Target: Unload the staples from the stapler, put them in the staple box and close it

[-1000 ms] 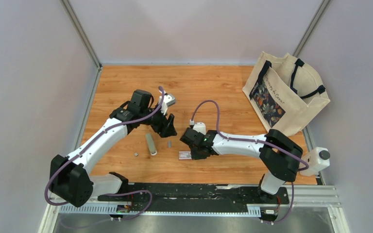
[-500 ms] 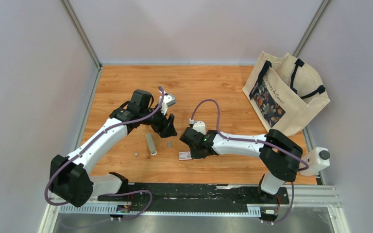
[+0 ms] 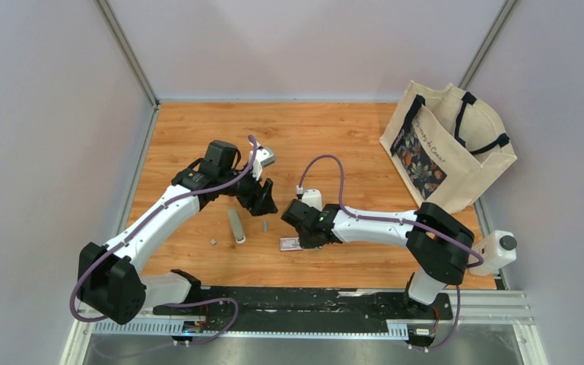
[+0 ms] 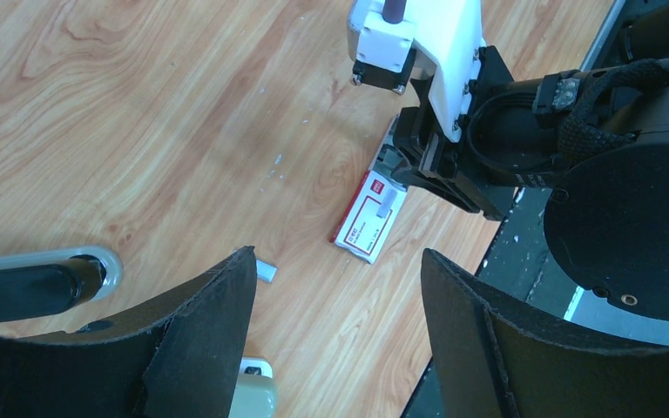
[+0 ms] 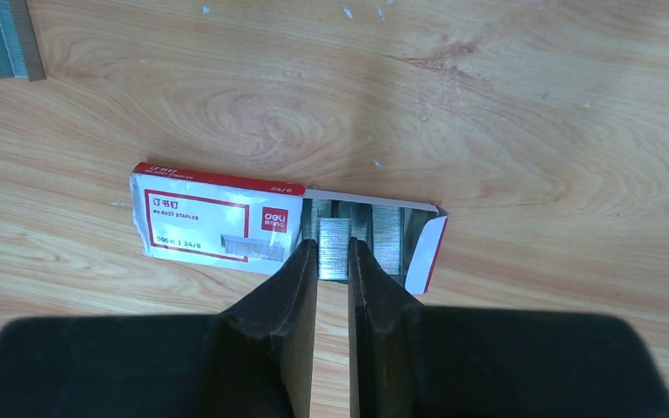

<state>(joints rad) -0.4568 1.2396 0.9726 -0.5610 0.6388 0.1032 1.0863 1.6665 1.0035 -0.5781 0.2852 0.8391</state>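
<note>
Your right pincer (image 5: 334,246) is down at the open end of the red-and-white box (image 5: 218,222). Its 2 fingers are only a narrow gap apart, with 1 strip of staples (image 5: 333,228) between them. You cannot tell from here whether they are squeezing that strip or merely flanking it. The low, end-on approach makes sense, since the strips lie crosswise in the tray and the flap is folded back out of the way. Your left pincer (image 4: 338,261) hangs spread wide above the worktop (image 3: 334,137), holding nothing, just beyond the stapler (image 3: 236,226), which lies flat with neither arm touching it. A loose strip (image 3: 265,226) lies bare on the wood between stapler and box, and a small bit (image 3: 212,241) rests on the stapler's other side. From that I judge the unloading largely done, and this step to be handling staples at the box. A cloth bag (image 3: 449,144) stands well apart at the far right. Go gently: thin strips like these could snap or skid.
</note>
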